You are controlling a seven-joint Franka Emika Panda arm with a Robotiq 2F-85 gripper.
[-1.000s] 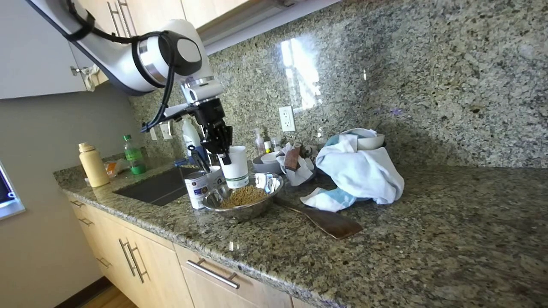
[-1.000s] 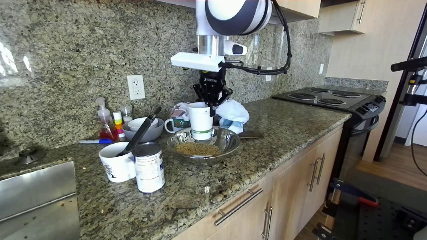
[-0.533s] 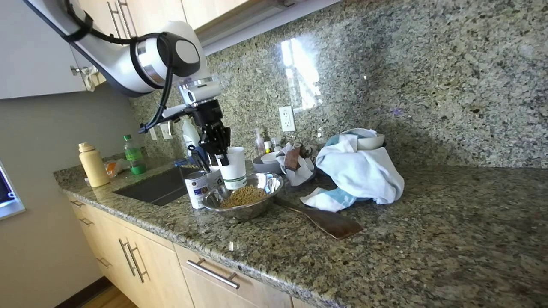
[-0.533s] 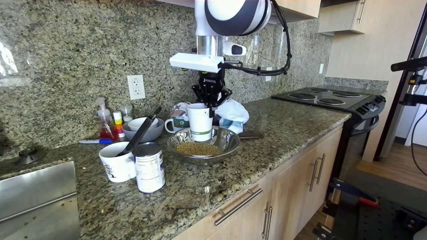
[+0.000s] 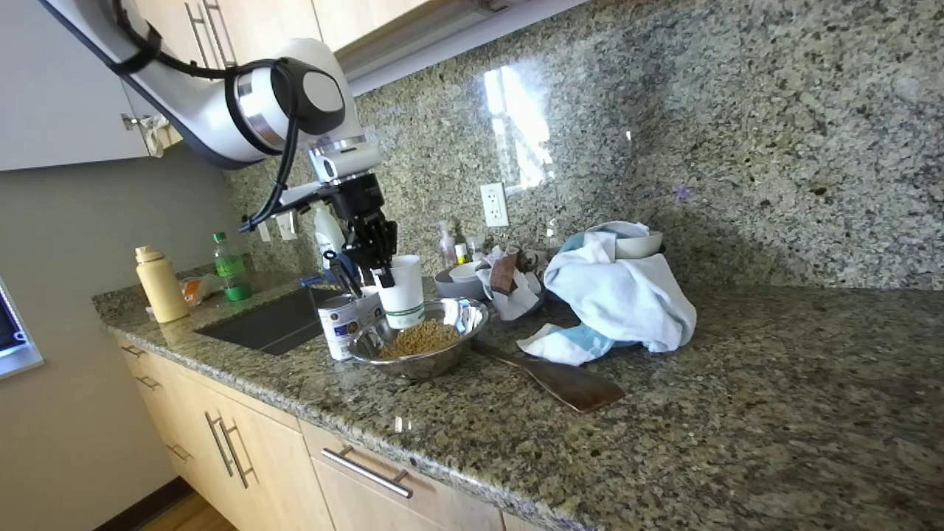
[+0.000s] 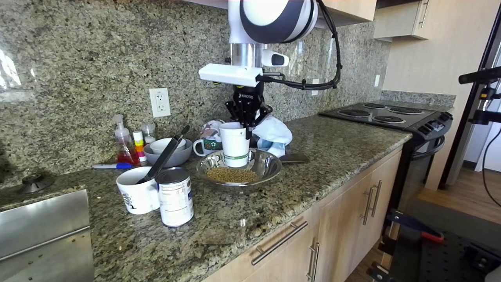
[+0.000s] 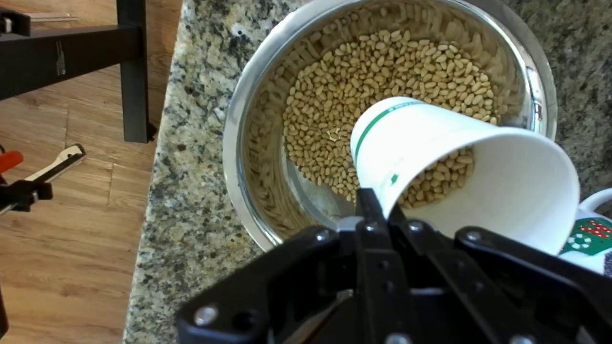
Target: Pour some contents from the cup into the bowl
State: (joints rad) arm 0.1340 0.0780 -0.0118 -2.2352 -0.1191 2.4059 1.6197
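My gripper (image 7: 384,210) is shut on the rim of a white paper cup (image 7: 420,131) with a green band. One finger is outside the cup wall, the other inside. The cup is about upright, with beige grains (image 7: 440,179) at its bottom. It hangs over the far part of a shiny metal bowl (image 7: 233,148), which holds a layer of similar grains (image 7: 334,114). Both exterior views show the cup (image 5: 403,291) (image 6: 235,145), the bowl (image 5: 420,367) (image 6: 270,168) and my gripper (image 5: 385,276) (image 6: 248,132). I cannot tell whether the cup's base touches the grains.
A can (image 6: 176,197) and a white mug (image 6: 137,192) with black-handled tongs (image 6: 162,158) stand near the bowl. A green patterned mug (image 6: 207,146), a towel (image 5: 619,295) and nested bowls (image 6: 168,154) are behind. A dark wooden spatula (image 5: 575,383) lies beside the bowl.
My gripper and the cup have sunk slightly toward the bowl and shifted slightly left in both exterior views. The cup stays held and upright. The bowl has not moved.
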